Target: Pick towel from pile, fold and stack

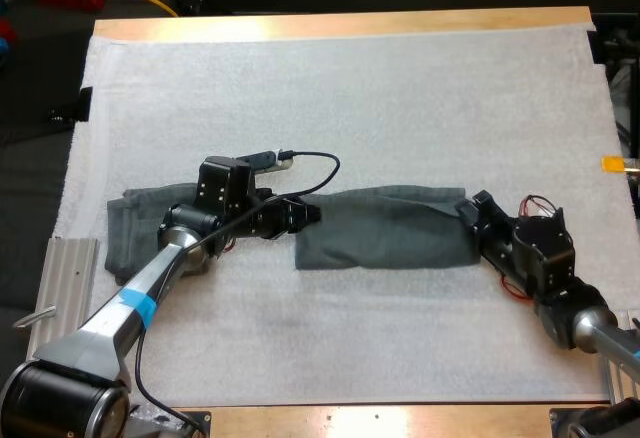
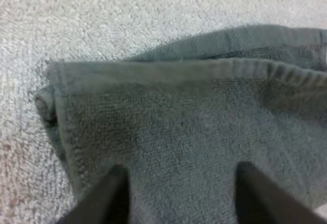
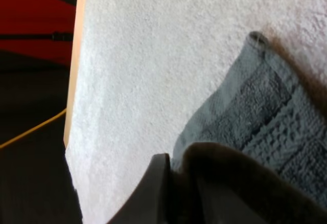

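Grey-green towel (image 1: 385,230) flat on the mat (image 1: 350,88), between both grippers.
The left gripper (image 1: 311,214) has its fingers (image 2: 102,201) wide apart over the towel's left end. The right gripper (image 1: 467,209) is clamped on the right end. A second towel (image 1: 130,223) lies behind the left gripper, under its arm.

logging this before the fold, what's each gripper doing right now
left gripper: open, over one end of the towel
right gripper: shut on the towel's other end
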{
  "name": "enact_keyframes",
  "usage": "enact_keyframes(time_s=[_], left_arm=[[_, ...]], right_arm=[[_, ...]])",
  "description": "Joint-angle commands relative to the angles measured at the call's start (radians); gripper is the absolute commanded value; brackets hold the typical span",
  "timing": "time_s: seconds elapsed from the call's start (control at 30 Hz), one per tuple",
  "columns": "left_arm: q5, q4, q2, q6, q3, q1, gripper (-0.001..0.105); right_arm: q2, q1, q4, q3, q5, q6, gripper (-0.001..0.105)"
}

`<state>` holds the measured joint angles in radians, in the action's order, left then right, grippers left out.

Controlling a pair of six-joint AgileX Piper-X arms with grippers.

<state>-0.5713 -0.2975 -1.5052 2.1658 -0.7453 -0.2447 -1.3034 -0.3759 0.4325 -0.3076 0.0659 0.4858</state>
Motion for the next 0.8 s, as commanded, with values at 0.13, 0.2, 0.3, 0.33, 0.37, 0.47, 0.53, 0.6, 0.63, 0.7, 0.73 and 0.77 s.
enact_keyframes(time_s=[0.13,0.2,0.3,0.33,0.37,0.47,0.53,0.6,0.63,0.7,0.73,0.77], left_arm=[[-0.031,0.014,-0.001,0.005,-0.009,0.001,0.066],[-0.067,0.014,-0.001,0.005,-0.009,0.001,0.068],[-0.109,0.012,-0.001,0.005,-0.009,0.001,0.068],[-0.119,0.012,-0.001,0.005,-0.009,0.001,0.068],[-0.128,0.012,-0.001,0.005,-0.009,0.001,0.068],[-0.169,0.003,0.007,-0.005,-0.009,0.001,0.068],[-0.167,-0.027,0.026,-0.046,-0.009,0.001,0.068],[-0.167,-0.059,0.054,-0.089,-0.009,0.001,0.068],[-0.163,-0.086,0.074,-0.123,-0.009,0.001,0.068],[-0.144,-0.13,0.107,-0.168,-0.009,0.001,0.068],[-0.124,-0.16,0.131,-0.189,-0.009,0.001,0.068],[-0.108,-0.188,0.149,-0.212,-0.009,0.001,0.068]], right_arm=[[0.002,0.004,0.093,-0.007,-0.041,0.037,0.028],[0.002,0.004,0.118,-0.007,-0.041,0.067,0.04],[0.002,0.004,0.147,-0.007,-0.039,0.099,0.062],[0.002,0.004,0.161,-0.007,-0.03,0.126,0.068],[0.002,0.004,0.174,-0.007,-0.017,0.153,0.071],[0.002,0.004,0.194,-0.007,0.035,0.216,0.071],[0.002,0.004,0.191,-0.007,0.065,0.226,0.071],[0.003,0.004,0.183,-0.007,0.085,0.235,0.071],[0.006,0.004,0.171,-0.007,0.092,0.235,0.071],[0.014,0.004,0.137,-0.007,0.095,0.236,0.071],[0.024,0.004,0.106,-0.007,0.095,0.241,0.071],[0.034,0.004,0.082,-0.007,0.095,0.25,0.071]])
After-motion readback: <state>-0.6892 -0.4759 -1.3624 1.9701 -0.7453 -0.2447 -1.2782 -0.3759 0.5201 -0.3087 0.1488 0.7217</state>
